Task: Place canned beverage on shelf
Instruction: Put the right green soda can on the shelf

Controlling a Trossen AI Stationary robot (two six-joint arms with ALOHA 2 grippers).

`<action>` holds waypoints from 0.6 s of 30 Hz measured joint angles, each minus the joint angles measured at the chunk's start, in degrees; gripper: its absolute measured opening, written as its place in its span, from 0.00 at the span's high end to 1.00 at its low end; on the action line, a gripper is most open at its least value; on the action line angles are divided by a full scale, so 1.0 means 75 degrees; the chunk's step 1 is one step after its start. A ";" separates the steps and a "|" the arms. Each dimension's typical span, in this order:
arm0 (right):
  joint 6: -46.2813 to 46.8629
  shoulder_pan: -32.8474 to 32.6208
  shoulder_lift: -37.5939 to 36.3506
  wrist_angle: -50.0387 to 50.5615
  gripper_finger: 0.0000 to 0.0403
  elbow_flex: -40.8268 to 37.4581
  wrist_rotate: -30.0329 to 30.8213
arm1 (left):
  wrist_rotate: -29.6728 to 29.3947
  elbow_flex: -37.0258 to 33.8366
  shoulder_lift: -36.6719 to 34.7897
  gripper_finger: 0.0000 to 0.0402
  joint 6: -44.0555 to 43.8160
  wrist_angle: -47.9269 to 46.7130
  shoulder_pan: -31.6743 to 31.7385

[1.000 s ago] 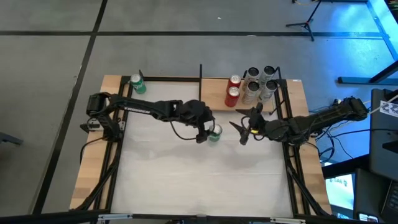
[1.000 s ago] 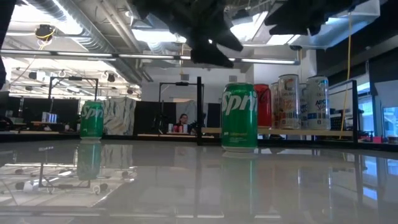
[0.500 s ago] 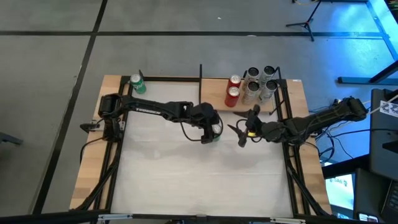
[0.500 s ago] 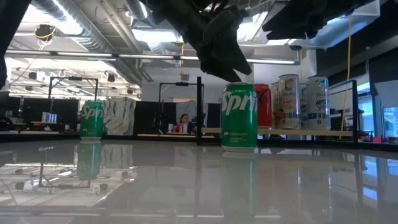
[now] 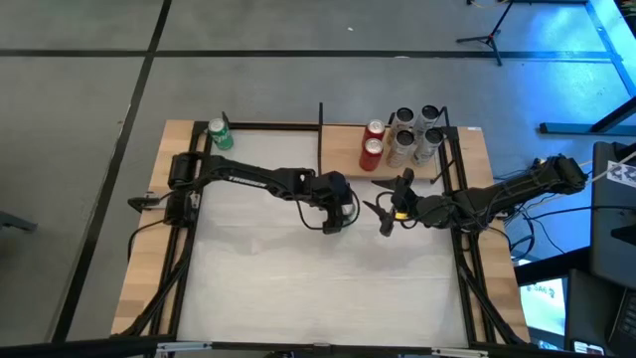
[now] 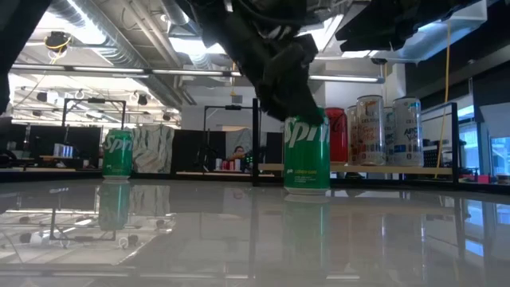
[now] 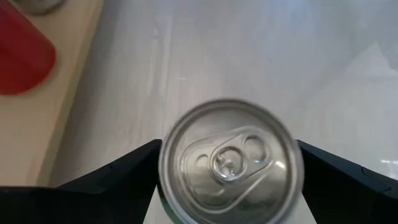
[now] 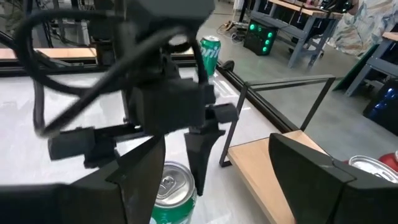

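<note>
Far green can (image 5: 220, 135): standing alone at the table's back left corner, well apart from both arms; not being approached.
Left gripper (image 5: 341, 211): hanging over the green aluminium soda can (image 6: 307, 151) near mid-table, fingers spread, one dark finger (image 7: 118, 174) showing on each side of the silver lid (image 7: 231, 160); nothing pinched yet.
Green aluminium soda can, position: standing upright on the glossy white tabletop (image 5: 298, 278), just in front of the shelf, not on it.
Grasp risk: descending off-centre, clipping the rim with one finger, tipping or skidding the can across the slick surface.
Right gripper (image 5: 386, 213): waiting just beside the can on its other side, fingers spread and empty; crowding the left gripper, risking a knock during lifting.
Pale wooden shelf board (image 5: 343, 149): sitting at the table's back edge between thin black uprights, already holding two red cans (image 5: 372, 145) and four silver cans (image 5: 415, 132).
Placement risk: striking the black upright (image 6: 255, 142) or toppling the standing cans while setting down close beside them.
</note>
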State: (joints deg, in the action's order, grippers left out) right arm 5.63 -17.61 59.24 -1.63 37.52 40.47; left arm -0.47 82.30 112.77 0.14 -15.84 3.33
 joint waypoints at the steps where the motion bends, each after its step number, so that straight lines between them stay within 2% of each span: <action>1: -0.0003 0.0000 0.0000 0.0023 0.29 0.0000 0.0000 | -0.0034 0.0000 0.0046 0.16 -0.0001 -0.0014 0.0000; 5: -0.0011 -0.0001 0.0000 0.0008 0.29 0.0000 0.0000 | -0.0069 -0.0003 0.0123 0.19 -0.0119 -0.0013 0.0000; 10: -0.0014 0.0000 0.0000 0.0011 0.29 0.0000 0.0000 | -0.0040 -0.0003 0.0114 0.30 -0.0120 -0.0009 0.0006; 13: -0.0029 -0.0002 0.0000 0.0011 0.29 0.0000 0.0000 | -0.0006 0.0058 0.0111 0.31 -0.0024 -0.0091 0.0006; 18: -0.0419 -0.0003 0.0000 -0.0168 0.29 0.0000 0.0095 | -0.0022 0.0812 0.0111 0.31 0.0279 -0.1104 -0.0001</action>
State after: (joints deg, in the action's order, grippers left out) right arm 2.49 -17.63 59.24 -2.89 37.52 41.18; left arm -0.64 88.39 113.60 2.24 -24.12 3.32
